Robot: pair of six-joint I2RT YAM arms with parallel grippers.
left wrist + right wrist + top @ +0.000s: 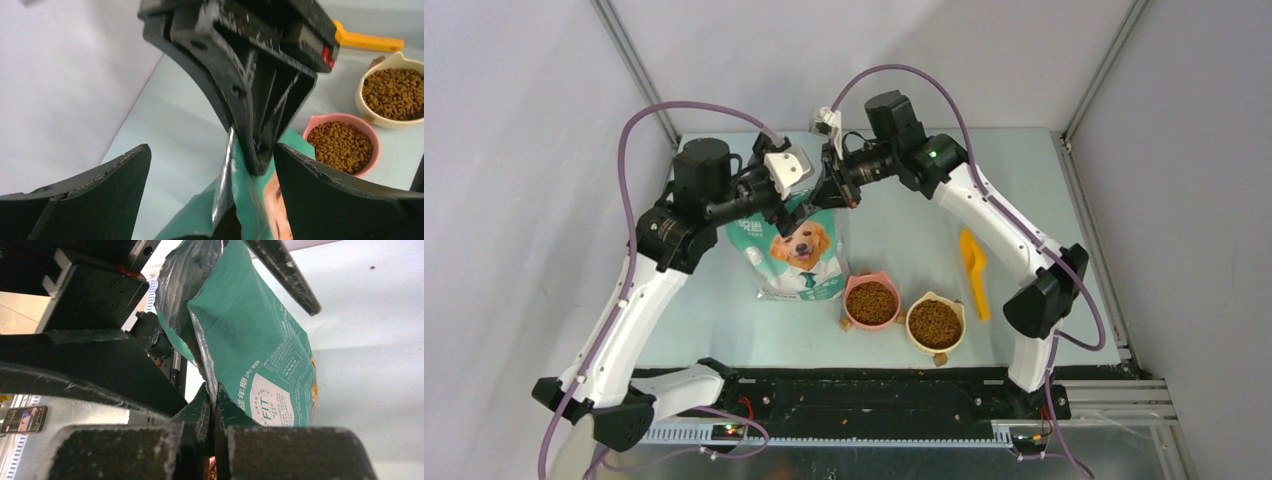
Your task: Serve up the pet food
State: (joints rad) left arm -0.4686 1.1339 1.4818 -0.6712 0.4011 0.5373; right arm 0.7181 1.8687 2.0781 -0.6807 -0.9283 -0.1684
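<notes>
The green-white foil bag [800, 257] with a golden dog stands left of centre. My right gripper [836, 192] is shut on the bag's top edge, seen in the right wrist view [212, 405] and in the left wrist view [260, 100]. My left gripper [790, 207] is open, its jaws wide apart either side of the bag's open top [231, 170], touching nothing. Brown kibble fills the pink bowl [871, 301] and the cream bowl [935, 323]. Both show in the left wrist view, pink [340, 146] and cream [395, 92].
An orange scoop [973, 266] lies on the table right of the bowls, also in the left wrist view [367, 41]. Grey walls close the left, back and right sides. A black rail [874, 392] runs along the near edge.
</notes>
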